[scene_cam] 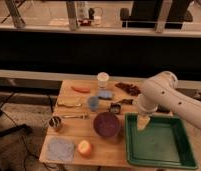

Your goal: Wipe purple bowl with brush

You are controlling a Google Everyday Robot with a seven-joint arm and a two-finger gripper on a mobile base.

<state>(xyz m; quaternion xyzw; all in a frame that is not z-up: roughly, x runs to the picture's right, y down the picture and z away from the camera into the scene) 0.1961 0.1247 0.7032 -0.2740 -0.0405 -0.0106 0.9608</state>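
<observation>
The hand (143,123) hangs spread over the green tray's (144,161) far left corner, right of the purple bowl (106,124). The brush (119,105) lies on the worktop (74,131) just beyond the bowl.

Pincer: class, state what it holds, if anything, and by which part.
Nothing is held: the pincer hangs empty over the far left corner of the green tray, apart from the brush.
</observation>
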